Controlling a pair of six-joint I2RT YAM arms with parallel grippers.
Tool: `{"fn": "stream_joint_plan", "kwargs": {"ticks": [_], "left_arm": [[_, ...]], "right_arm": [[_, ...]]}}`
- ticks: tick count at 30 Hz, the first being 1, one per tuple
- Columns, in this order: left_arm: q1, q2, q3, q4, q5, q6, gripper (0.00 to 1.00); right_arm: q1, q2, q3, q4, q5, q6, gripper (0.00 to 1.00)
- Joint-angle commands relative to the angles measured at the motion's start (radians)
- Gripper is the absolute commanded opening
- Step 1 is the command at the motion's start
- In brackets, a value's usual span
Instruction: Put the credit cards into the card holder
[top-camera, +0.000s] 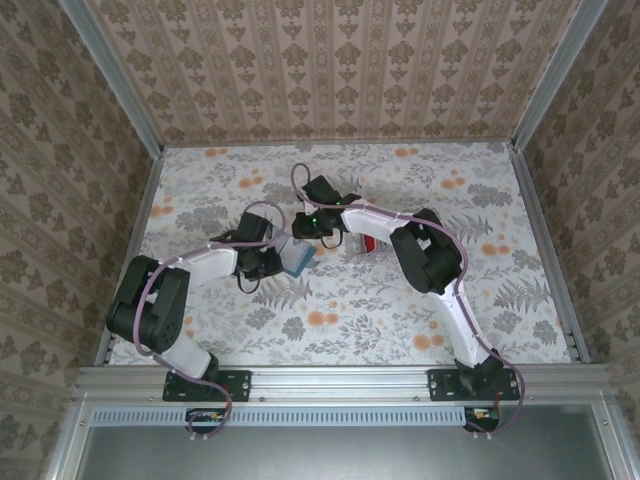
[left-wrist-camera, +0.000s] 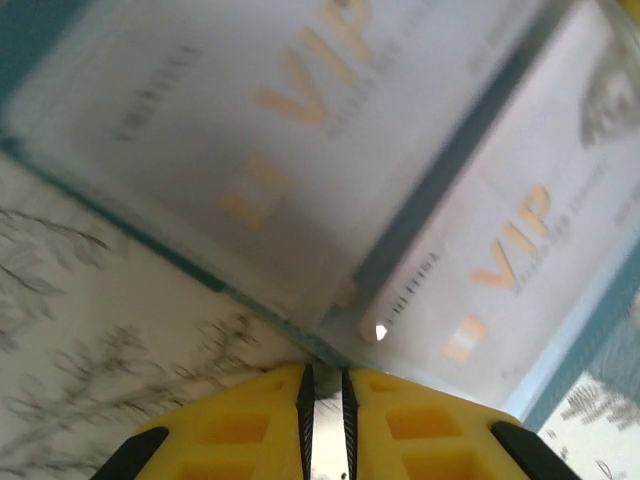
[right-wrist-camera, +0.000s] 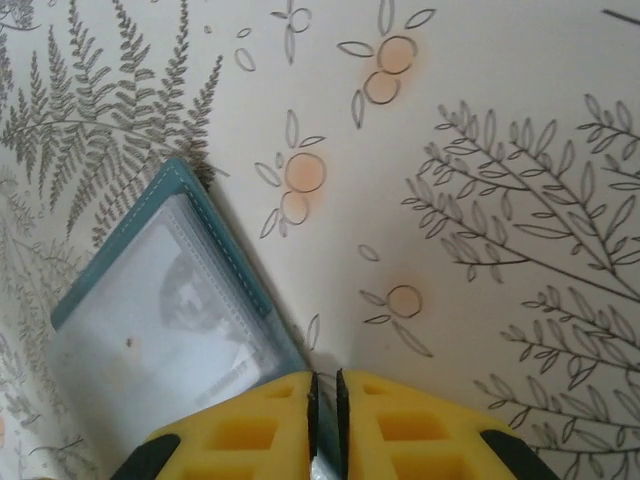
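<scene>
One flowered table (top-camera: 400, 310), and all the action sits at its middle. The teal card holder (top-camera: 297, 260) is propped open there, with two pale VIP cards (left-wrist-camera: 250, 130) showing behind its clear sleeves. The left pincer (left-wrist-camera: 324, 375) is clamped on the holder's edge near the fold. The right pincer (right-wrist-camera: 325, 378) is squeezed almost shut at a corner, though I can't tell if it truly nips it. This looks like the seating stage. Next, I'd say, one pincer must let go, perhaps for that red thing (top-camera: 368, 246) nearby.
</scene>
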Motion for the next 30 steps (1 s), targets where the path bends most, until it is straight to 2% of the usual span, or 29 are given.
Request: {"fn": "stream_joint_plan", "kwargs": {"ticks": [1,7,13,17,25,30], "left_arm": [[-0.073,-0.017,-0.02,-0.074,0.061,-0.076,0.19],[-0.126,-0.016,0.026,-0.057,0.055,-0.103,0.19],[-0.13,-0.017,0.039,-0.06,0.016,-0.084,0.19],[-0.124,0.029,0.083,-0.058,-0.019,-0.051,0.18],[-0.12,0.173,0.211,-0.046,-0.012,-0.013,0.17],[-0.121,0.179,0.266,-0.07,-0.013,0.003,0.17]], "right_arm": [[0.009,0.003,0.066,-0.086,-0.038,-0.058,0.18],[-0.033,-0.094,0.058,-0.123,-0.069,-0.114,0.19],[-0.106,-0.315,-0.052,-0.122,-0.048,-0.146,0.22],[-0.13,-0.474,-0.175,-0.104,-0.019,-0.161,0.25],[-0.152,-0.732,-0.409,-0.077,0.092,-0.198,0.28],[-0.186,-0.865,-0.618,0.006,0.153,-0.237,0.29]]}}
